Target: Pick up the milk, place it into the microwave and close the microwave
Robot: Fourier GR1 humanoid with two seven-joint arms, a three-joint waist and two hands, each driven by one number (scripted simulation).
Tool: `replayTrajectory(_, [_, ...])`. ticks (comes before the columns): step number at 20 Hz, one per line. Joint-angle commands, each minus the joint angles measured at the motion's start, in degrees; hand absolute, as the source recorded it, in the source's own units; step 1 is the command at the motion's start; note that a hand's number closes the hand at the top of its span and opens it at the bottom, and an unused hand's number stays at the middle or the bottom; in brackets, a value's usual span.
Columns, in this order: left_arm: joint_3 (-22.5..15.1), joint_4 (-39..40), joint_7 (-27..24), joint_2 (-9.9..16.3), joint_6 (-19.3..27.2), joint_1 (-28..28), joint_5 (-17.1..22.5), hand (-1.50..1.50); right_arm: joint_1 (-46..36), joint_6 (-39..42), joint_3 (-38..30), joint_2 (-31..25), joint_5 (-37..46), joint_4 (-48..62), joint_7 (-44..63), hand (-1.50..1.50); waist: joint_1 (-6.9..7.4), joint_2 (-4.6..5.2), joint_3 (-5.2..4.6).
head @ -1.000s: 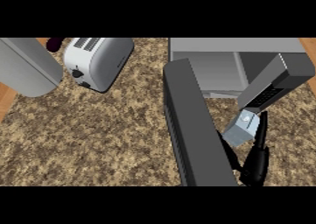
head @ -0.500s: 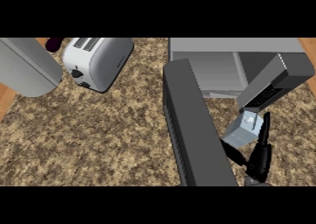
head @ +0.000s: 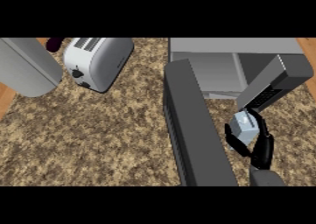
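A pale blue-white milk carton [head: 243,127] is held just above the counter, in front of the microwave's right part. My right hand [head: 261,151] is shut on it, with dark fingers [head: 232,139] curled round its left and right sides. The grey microwave [head: 233,47] stands at the back right. Its cavity [head: 208,74] is open. The dark door [head: 194,131] swings out toward me, just left of the carton. My left hand does not show.
A silver toaster [head: 95,61] stands at the back left. A large grey rounded object [head: 21,65] sits at the far left, with a small dark purple thing [head: 54,43] behind it. The speckled counter [head: 89,140] spreads left of the door. Wooden strips run along both sides.
My right hand and the milk have barely shifted in front of the microwave. The door stays open.
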Motion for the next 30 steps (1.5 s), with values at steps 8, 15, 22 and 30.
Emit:
replayTrajectory(8, [-0.29, 0.17, -1.47, -0.36, -2.85, 2.83, 2.14, -1.50, -4.95, 19.63, -0.25, -3.38, -2.40, 8.06, -9.45, 1.50, 1.17, 0.72, 0.72])
replayTrajectory(15, [-0.10, 0.55, -3.47, -0.67, -3.35, 1.82, 1.46, -1.50, -9.42, 45.71, 3.47, -7.72, -5.44, 13.68, -13.86, 1.50, 1.98, 0.95, 0.79])
replayTrajectory(22, [4.14, 0.47, 1.31, 2.92, -1.45, -0.75, 6.04, -1.50, -16.94, 54.45, 3.37, -10.24, -4.73, 18.27, -13.91, 1.50, 0.36, 0.68, 0.64])
replayTrajectory(30, [4.62, 2.91, -4.77, -0.67, -4.80, 3.12, 3.43, -1.50, -19.12, 44.85, 3.37, -5.74, -2.95, 7.91, -2.90, 1.50, -0.09, 0.41, 0.56])
